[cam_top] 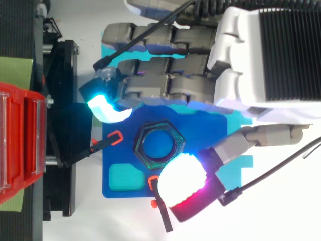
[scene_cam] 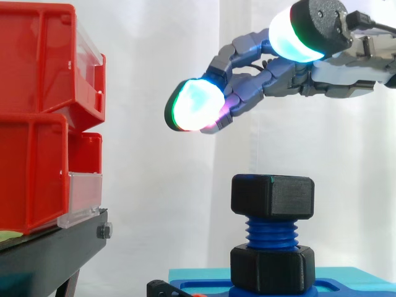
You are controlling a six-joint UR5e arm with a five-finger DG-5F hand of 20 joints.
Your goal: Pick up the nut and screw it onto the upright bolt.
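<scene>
nut (scene_cam: 272, 197) is black and hex, and sits level on the top end of the upright blue bolt (scene_cam: 271, 234). a band of bare thread shows below it. can't tell how far it's engaged, since the bolt tip is hidden inside. from the top view the nut (cam_top: 159, 144) reads as a hex ring with a blue centre.

a second black nut (scene_cam: 272, 269) sits at the foot of the bolt, touching the blue base plate (cam_top: 118, 155). the plate rests on a light teal block (scene_cam: 365, 272) and has a teal square recess (cam_top: 123, 175) near one corner. two orange-tipped black clips (cam_top: 115, 136) sit on it just beside the nut.

hand (scene_cam: 278, 77) hangs above the nut with a clear gap, no contact. its fingers are loosely bent and spread apart, holding nothing. in the side view one glowing pad (scene_cam: 198, 105) sits up and left of the nut, and another is high near the wrist. from above, the cyan pad (cam_top: 108, 108) and the white/red pad (cam_top: 183, 181) sit on opposite sides of the nut.

red bins (scene_cam: 37, 68) are stacked on the black stand (scene_cam: 49, 250) at left, well apart from the bolt. the lower bin has a clear label holder (scene_cam: 83, 198) on its front, print unreadable. white curtain (scene_cam: 161, 185) behind.
</scene>
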